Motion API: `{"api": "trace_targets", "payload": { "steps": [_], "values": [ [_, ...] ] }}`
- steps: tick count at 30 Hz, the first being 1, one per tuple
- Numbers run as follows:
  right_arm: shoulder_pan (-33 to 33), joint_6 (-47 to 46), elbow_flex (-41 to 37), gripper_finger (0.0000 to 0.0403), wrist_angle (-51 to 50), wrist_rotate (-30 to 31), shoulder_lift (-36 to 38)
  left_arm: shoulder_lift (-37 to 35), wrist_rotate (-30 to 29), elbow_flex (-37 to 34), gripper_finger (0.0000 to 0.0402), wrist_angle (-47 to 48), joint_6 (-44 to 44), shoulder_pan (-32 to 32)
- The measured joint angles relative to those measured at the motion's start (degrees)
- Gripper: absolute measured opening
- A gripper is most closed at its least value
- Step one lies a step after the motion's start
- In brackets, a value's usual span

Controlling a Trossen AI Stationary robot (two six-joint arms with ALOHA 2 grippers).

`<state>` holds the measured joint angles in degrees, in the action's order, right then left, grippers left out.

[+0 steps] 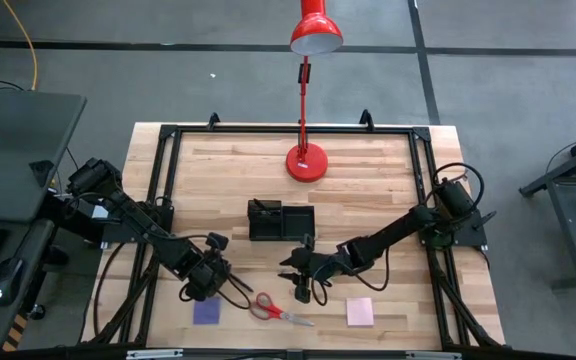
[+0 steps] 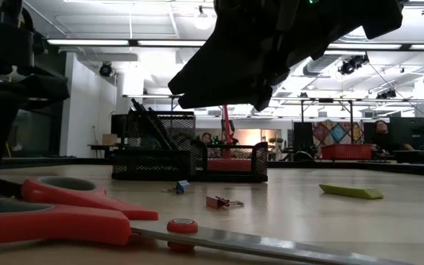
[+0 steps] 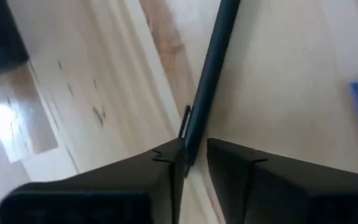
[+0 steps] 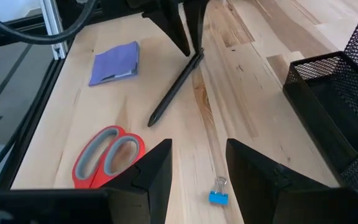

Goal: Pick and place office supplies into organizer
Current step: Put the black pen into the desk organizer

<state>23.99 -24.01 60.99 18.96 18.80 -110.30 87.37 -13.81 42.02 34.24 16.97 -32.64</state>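
Right wrist view: thin black pen (image 4: pixel 176 88) on table (image 4: pixel 260 155).
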Motion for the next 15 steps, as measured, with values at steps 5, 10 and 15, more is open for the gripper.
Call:
{"api": "trace_targets", "payload": {
  "steps": [5, 10, 15],
  "values": [
    [0.00, 0.00, 0.00, 0.0144, -0.29, -0.18, 0.00, -0.04, 0.60, 0.00, 0.0100, 2.81, 0.41, 0.00],
    [0.00, 0.00, 0.00, 0.0144, -0.39, 0.27, 0.00, -0.04, -0.65, 0.00, 0.0125, 3.07, 0.23, 0.00],
    [0.00, 0.00, 0.00, 0.0144, -0.39, 1.80, 0.00, -0.04, -0.75, 0.02, 0.0135, 2.05, -0.20, 0.02]
  ]
}}
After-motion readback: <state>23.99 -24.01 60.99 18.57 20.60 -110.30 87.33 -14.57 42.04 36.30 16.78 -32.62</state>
